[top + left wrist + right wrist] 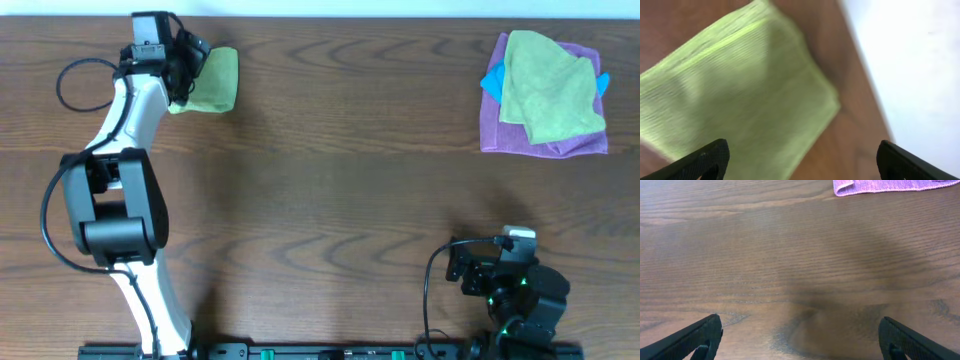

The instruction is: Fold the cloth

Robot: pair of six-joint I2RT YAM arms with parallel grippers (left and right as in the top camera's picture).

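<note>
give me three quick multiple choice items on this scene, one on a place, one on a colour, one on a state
1. Seen from overhead, where on the table does the lime-green cloth lie?
A) far left
B) centre
C) near right

2. What colour is the lowest cloth, under the yellow-green cloth?
A) red
B) white
C) purple

3. How does the right pincer stand?
A) shut on a cloth
B) open over bare table
C) shut on nothing

Key:
1 A, it lies at the far left, by the left pincer.
2 C, purple edges show around the yellow-green one.
3 B, its fingers stand wide apart with only wood below.
</note>
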